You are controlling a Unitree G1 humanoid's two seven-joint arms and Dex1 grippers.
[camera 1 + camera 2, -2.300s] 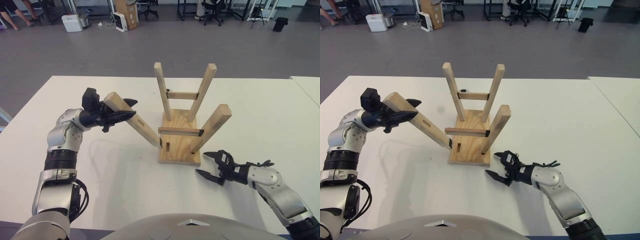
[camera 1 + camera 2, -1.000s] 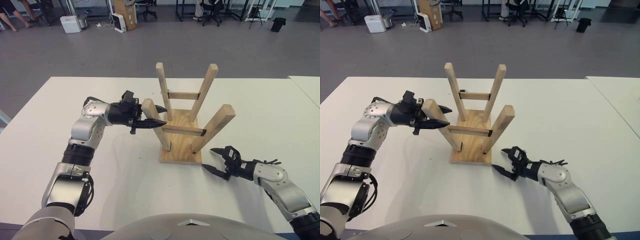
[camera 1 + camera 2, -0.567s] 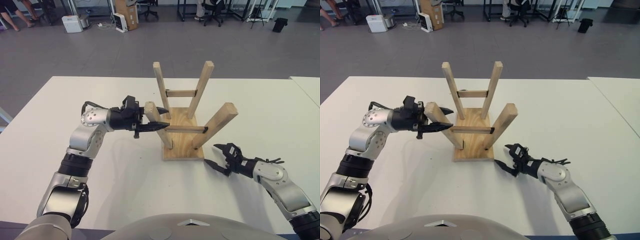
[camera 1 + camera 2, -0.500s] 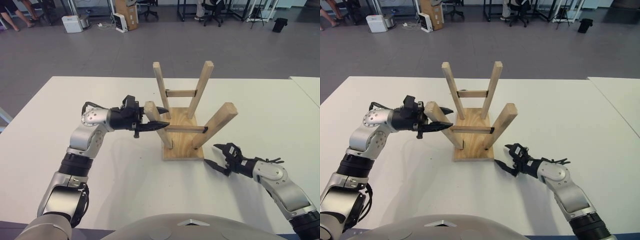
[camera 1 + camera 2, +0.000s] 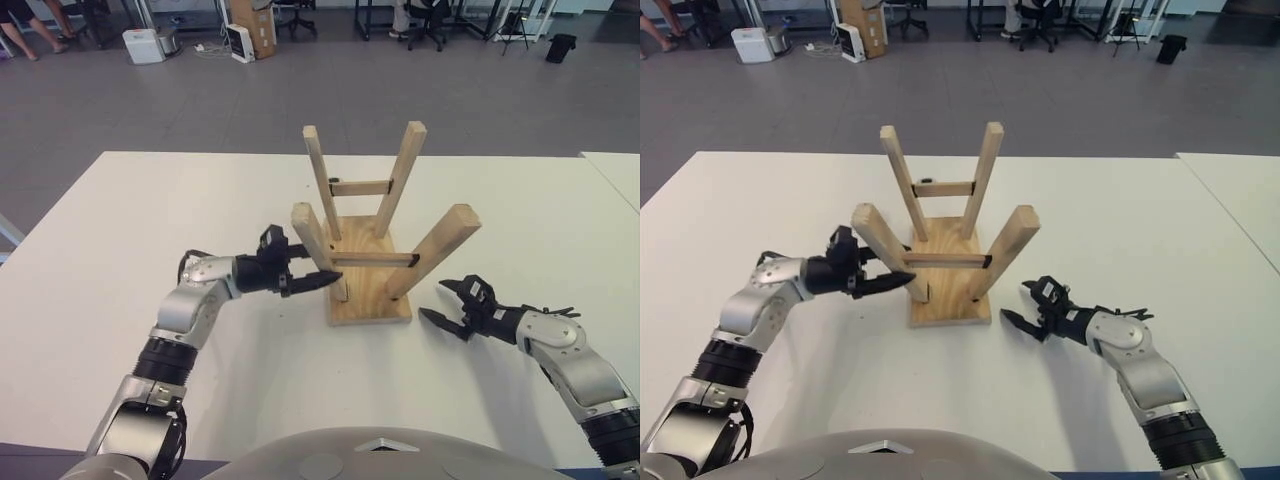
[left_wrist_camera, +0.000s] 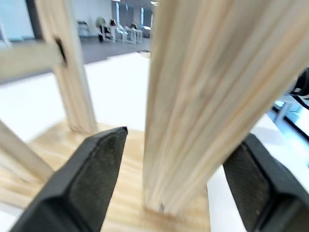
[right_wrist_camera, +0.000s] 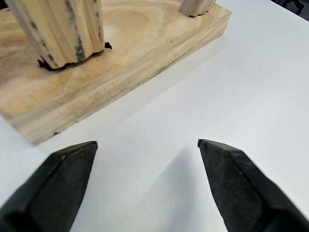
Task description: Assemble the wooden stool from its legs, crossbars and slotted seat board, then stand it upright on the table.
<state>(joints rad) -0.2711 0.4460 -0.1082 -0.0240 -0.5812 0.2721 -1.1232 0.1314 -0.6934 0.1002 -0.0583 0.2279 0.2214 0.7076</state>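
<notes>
Nearest the robot, a broad strip of tabletop [image 5: 250, 390] is lying in front of the seat board [image 5: 372, 310], giving both arms room to work low. The right gripper [image 5: 432, 300] is sitting close above the tabletop just off the seat board's near right corner. Its fingers are spread wide with nothing between them, and it is probably placed there to steady the board's edge.

At the seat board's near left corner the left gripper [image 5: 316, 275] is positioned well above the tabletop. Its fingers are parted and straddling the near left leg [image 5: 312, 235] about midway up. A gap is showing beside one finger, so it is bracketing the leg rather than clamping it, likely to seat it in its slot.

The seat board is lying flat, so the stool is standing upside down about mid-tabletop, with its legs pointing up and splaying outward. The near crossbar [image 5: 375, 259] is bridging to the near right leg [image 5: 435, 250]. Beyond it, the far crossbar [image 5: 360, 187] is joining the two far legs [image 5: 318, 175].

Assembly is looking nearly complete, and the flip upright is not yet done. The tabletop edges are running well apart from the seat board on every side, so turning the stool over should be finding room.
</notes>
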